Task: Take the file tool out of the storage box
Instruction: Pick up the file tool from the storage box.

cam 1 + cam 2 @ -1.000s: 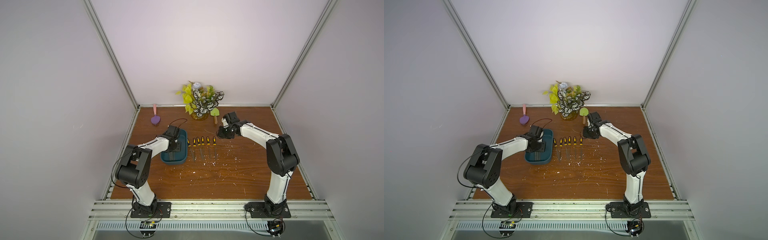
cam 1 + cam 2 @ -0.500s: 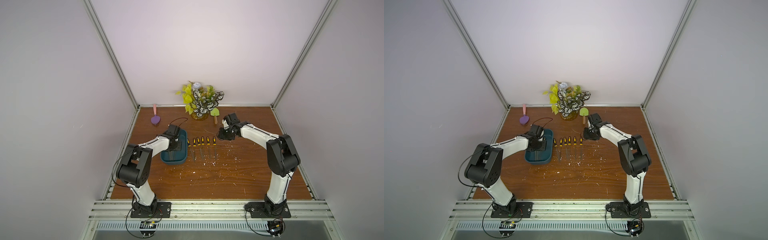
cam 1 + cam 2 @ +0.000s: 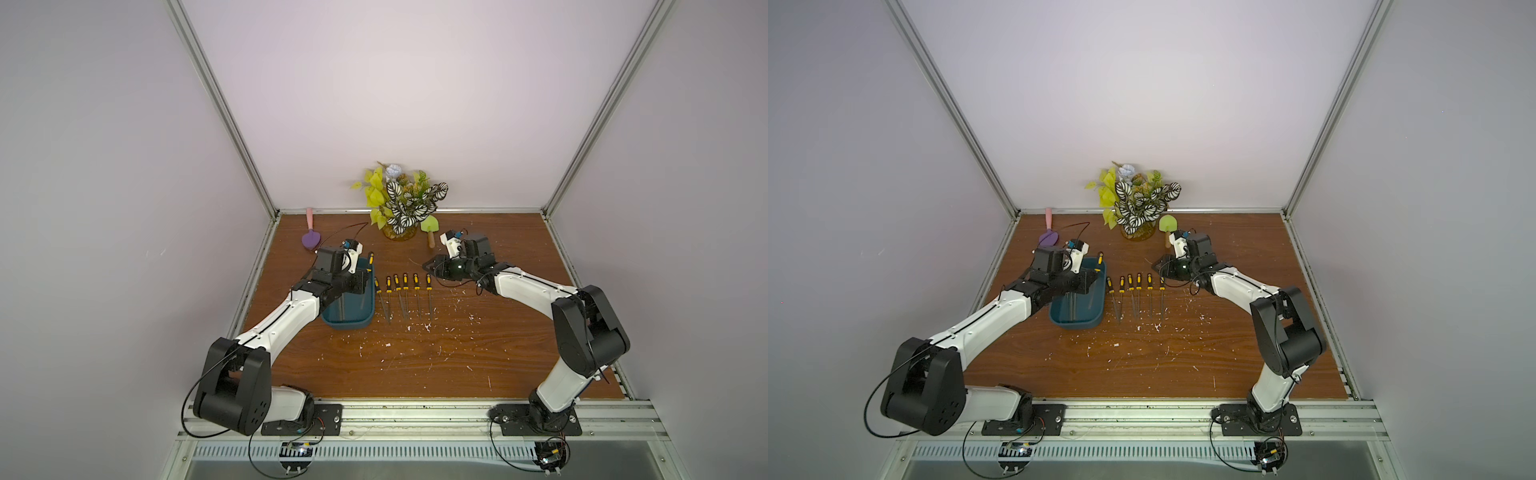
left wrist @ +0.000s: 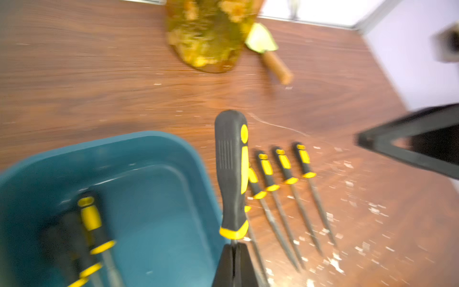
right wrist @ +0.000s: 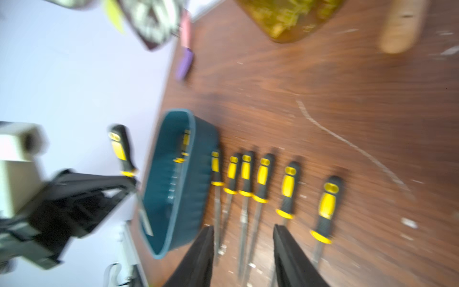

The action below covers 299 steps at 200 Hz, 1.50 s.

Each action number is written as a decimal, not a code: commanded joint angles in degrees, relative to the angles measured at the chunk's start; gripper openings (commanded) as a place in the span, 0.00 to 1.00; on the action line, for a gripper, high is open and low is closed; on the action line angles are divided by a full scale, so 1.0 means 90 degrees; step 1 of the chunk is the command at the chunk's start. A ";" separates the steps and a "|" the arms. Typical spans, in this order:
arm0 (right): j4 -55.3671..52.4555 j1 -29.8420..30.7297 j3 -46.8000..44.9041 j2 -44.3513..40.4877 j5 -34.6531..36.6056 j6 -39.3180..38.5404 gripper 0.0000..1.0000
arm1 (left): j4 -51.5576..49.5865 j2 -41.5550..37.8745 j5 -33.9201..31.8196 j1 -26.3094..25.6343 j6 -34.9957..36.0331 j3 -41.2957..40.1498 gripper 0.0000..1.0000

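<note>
My left gripper (image 3: 366,277) (image 3: 1096,274) (image 4: 234,246) is shut on the metal shank of a file tool (image 3: 370,258) (image 3: 1100,256) (image 4: 232,174) (image 5: 122,148), just below its black and yellow handle. The file hangs tilted over the far right part of the dark teal storage box (image 3: 348,324) (image 3: 1077,325) (image 4: 149,146) (image 5: 185,188), handle uppermost. More files (image 4: 92,225) (image 5: 185,144) lie inside the box. My right gripper (image 3: 428,266) (image 3: 1156,266) (image 5: 243,231) stands open with nothing between its fingers, low over the right end of the row of files.
Several black and yellow files (image 3: 403,291) (image 3: 1136,291) (image 4: 285,174) (image 5: 248,179) lie in a row right of the box. A plant vase (image 3: 401,208), a purple spatula (image 3: 311,239) and a green spatula (image 3: 430,226) stand at the back. White chips dot the wooden table.
My left gripper has shut on the file in the box. My right gripper has opened wider and risen.
</note>
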 commanded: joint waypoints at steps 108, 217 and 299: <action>-0.0909 0.1407 0.1836 0.0365 0.1086 0.0236 0.48 | -0.0211 -0.0374 -0.0649 -0.0324 0.0331 -0.0139 0.00; -0.1069 0.1883 0.3108 0.1420 0.1210 0.0552 0.53 | -0.0165 -0.0496 -0.0623 -0.0324 0.0338 -0.0307 0.00; -0.1463 0.1957 0.3773 0.2053 0.1267 0.0550 0.53 | -0.0173 -0.0574 -0.0677 -0.0331 0.0350 -0.0339 0.00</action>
